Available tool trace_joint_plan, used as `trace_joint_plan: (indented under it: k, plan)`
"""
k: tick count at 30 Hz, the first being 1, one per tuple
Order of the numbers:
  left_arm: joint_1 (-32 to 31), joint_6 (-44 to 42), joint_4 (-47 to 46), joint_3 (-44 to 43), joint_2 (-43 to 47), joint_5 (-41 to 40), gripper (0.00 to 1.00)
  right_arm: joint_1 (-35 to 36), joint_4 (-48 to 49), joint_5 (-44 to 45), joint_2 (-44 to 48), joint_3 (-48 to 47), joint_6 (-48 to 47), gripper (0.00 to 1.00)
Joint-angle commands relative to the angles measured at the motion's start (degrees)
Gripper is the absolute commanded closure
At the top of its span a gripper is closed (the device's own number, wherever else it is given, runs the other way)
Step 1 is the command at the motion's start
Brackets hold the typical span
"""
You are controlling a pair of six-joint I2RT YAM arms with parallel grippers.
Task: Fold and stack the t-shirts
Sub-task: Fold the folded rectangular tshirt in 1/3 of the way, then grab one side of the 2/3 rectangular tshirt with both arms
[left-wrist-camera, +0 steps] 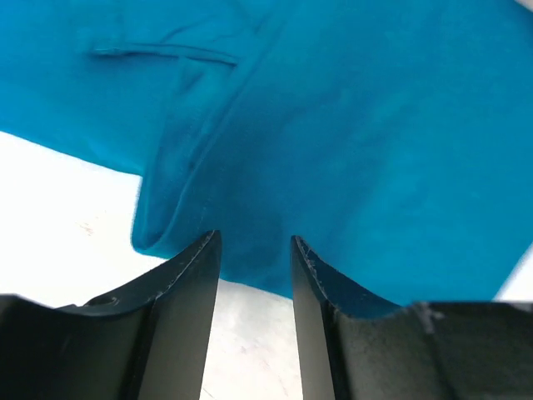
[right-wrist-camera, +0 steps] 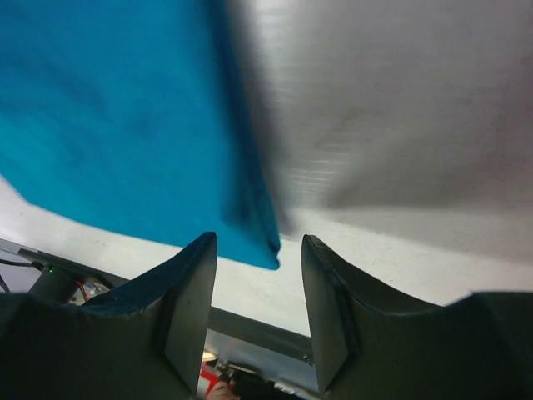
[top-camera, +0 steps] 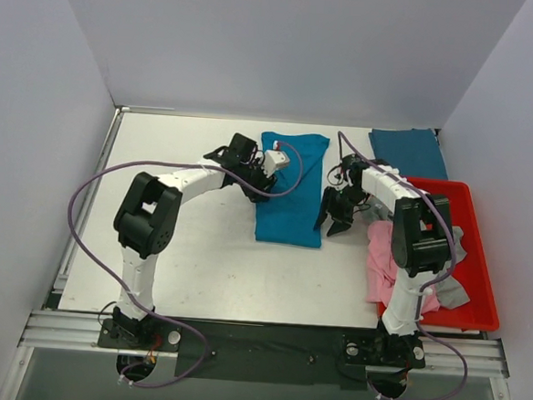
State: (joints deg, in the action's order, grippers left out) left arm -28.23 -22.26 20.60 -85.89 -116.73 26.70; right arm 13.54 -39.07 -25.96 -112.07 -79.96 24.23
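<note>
The white, smooth worktop [top-camera: 198,259] carries a rigid red plastic tray [top-camera: 450,187] along its right edge. At the middle of the worktop, towards the far edge, lies the teal t-shirt [top-camera: 293,216], already narrowed to a long strip. Its long axis runs from the far edge towards the near edge, and the matte soft cloth shows a doubled fold along its left side in the left wrist view. A second teal t-shirt [top-camera: 407,150] sits folded flat in the far right corner. A crumpled pink t-shirt [top-camera: 386,259] spills over the tray's left rim onto the worktop, with a grey t-shirt [top-camera: 452,291] bunched in the tray beside it. The strip lies between the two arms. The left pincer [top-camera: 260,190] is at its left long edge, about midway along. Its dark fingers are parted with nothing between them, and the rounded fold is just ahead of the tips [left-wrist-camera: 254,242]. The right pincer [top-camera: 336,219] hangs just beside the right long edge, close to the near right corner of the cloth. It too is spread and empty, and its own blurred view shows that corner just beyond the fingertips [right-wrist-camera: 258,242]. Both arms look about equally near, so the next fold probably needs each to close on its own side of the strip.
</note>
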Motion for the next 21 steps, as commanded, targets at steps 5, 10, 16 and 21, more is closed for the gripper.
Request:
trace_joint_plan:
  k: [5,10,16,21]
  plan:
    - [-0.6,7.7,-12.3,-1.3,-3.7,-18.6,0.52,0.3,6.7,1.1,4.4,11.0,6.0,0.61]
    - [-0.9,6.8,-1.1,-4.8,-1.8,-18.5,0.49,0.5,8.0,-0.1,8.3,15.3,6.3,0.61]
    - [-2.5,-10.8,10.1,3.6,9.0,-4.7,0.45,1.5,12.2,-4.5,9.0,19.1,8.5,0.57]
    - [-10.2,-26.2,0.6,20.8,20.0,-9.3,0.38,1.3,17.2,-4.8,7.7,21.5,11.8,0.63]
